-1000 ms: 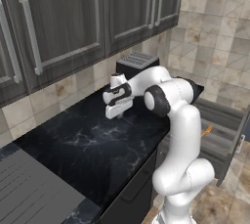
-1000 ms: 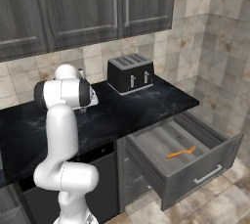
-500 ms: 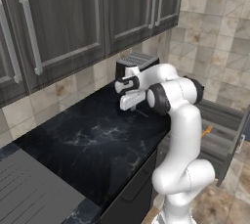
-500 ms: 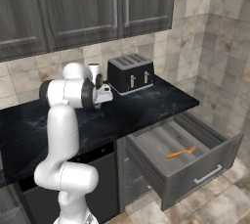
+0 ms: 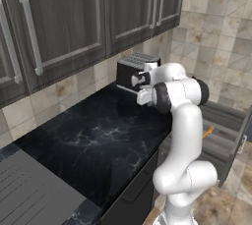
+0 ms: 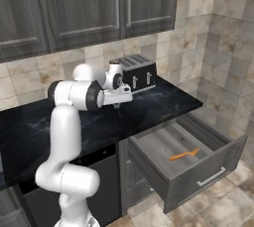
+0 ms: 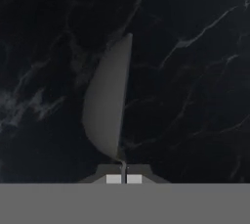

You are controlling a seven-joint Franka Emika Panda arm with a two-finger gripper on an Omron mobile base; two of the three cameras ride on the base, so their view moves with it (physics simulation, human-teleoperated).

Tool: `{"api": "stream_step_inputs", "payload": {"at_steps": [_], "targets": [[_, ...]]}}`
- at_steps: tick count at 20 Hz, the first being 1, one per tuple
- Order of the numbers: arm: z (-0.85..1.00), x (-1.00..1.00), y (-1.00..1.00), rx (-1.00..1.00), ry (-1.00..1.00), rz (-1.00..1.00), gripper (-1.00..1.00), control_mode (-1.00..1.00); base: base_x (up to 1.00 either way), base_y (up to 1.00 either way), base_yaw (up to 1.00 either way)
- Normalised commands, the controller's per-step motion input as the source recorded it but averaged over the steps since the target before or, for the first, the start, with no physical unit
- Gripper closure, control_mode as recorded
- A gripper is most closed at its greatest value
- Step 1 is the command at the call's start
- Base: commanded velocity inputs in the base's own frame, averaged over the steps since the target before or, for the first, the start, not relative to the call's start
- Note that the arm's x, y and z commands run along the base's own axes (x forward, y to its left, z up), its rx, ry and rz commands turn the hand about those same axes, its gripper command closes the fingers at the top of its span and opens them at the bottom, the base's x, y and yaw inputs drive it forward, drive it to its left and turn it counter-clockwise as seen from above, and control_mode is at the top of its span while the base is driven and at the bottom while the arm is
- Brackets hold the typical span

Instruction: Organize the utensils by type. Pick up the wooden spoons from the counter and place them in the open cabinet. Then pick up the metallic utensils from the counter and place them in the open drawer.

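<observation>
A grey metallic utensil (image 7: 108, 105), blade-shaped and tapering to a point, is seen in the hand view clamped between the closed finger tips of the gripper (image 7: 123, 178). Its long axis is carried straight out from the jaws, over the black marble counter (image 5: 93, 140). In the right base view the gripper (image 6: 119, 108) is held just in front of the toaster (image 6: 136, 71), above the counter. The open drawer (image 6: 184, 164), where an orange utensil (image 6: 184, 154) is already laid, is found below and to the right of the hand in that view, so the coming move is judged to be a swing outward past the counter edge and downward. Compared with a second ago, the hand has been carried from mid-counter toward the toaster end, closer to the drawer side.
</observation>
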Motion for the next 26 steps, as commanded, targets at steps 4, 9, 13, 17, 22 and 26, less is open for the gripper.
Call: {"api": "stream_step_inputs", "payload": {"at_steps": [4, 9, 13, 17, 22, 26], "targets": [[0.0, 0.22, -0.79, 0.0, 0.0, -0.25, 1.0, -1.0, 0.0, 0.0, 0.0], [0.0, 0.26, -0.74, 0.0, 0.0, -0.3, 1.0, -1.0, 0.0, 0.0, 0.0], [0.0, 0.33, -0.73, 0.0, 0.0, -0.34, 1.0, -1.0, 0.0, 0.0, 0.0], [0.0, 0.19, -0.82, 0.0, 0.0, -0.35, 1.0, -1.0, 0.0, 0.0, 0.0], [-0.01, 0.07, -0.81, 0.0, 0.0, -0.35, 1.0, -1.0, 0.0, 0.0, 0.0], [-0.05, -0.02, -0.9, 0.0, 0.0, -0.29, 1.0, -1.0, 0.0, 0.0, 0.0]]}}
